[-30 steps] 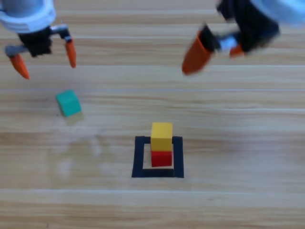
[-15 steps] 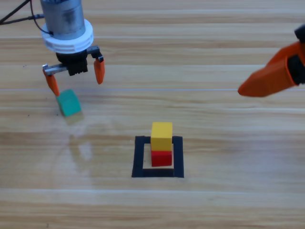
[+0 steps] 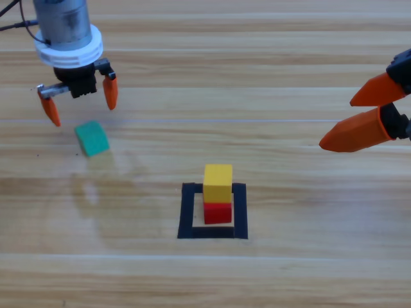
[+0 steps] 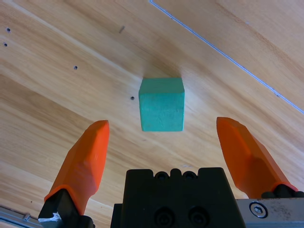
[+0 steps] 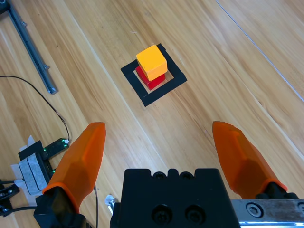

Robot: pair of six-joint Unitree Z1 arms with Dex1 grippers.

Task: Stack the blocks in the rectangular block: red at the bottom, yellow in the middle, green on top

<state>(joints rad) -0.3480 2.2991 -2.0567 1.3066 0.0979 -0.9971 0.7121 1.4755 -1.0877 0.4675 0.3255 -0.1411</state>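
The left arm's fingers [image 3: 79,101] are spread wide and holding nothing, pointing down at the counter [image 3: 302,212] near its far left side. The green cube [image 3: 92,138] lies flat on the wood just in front of them, turned a little askew to the grain, and nothing touches it. Seen from the left wrist, the green cube [image 4: 161,104] sits out ahead of the spread fingers [image 4: 166,142], centred between the two orange tips but apart from both.

Over at the right edge, the right arm's fingers [image 3: 366,117] are likewise released and empty, held off to the side, well apart from everything else. From the right wrist the fingers [image 5: 166,147] frame the stack from a distance.

In the middle of the counter, nearer the front, the black tape square [image 3: 186,212] marks the spot. The red cube [image 3: 218,213] stands inside it, and the yellow cube [image 3: 218,183] sits squarely on top of the red one. The same pair shows in the right wrist view, yellow cube [image 5: 152,61] over red cube [image 5: 148,80], within the tape square [image 5: 172,83]. The green cube is well apart from that stack, off to its left and farther back.
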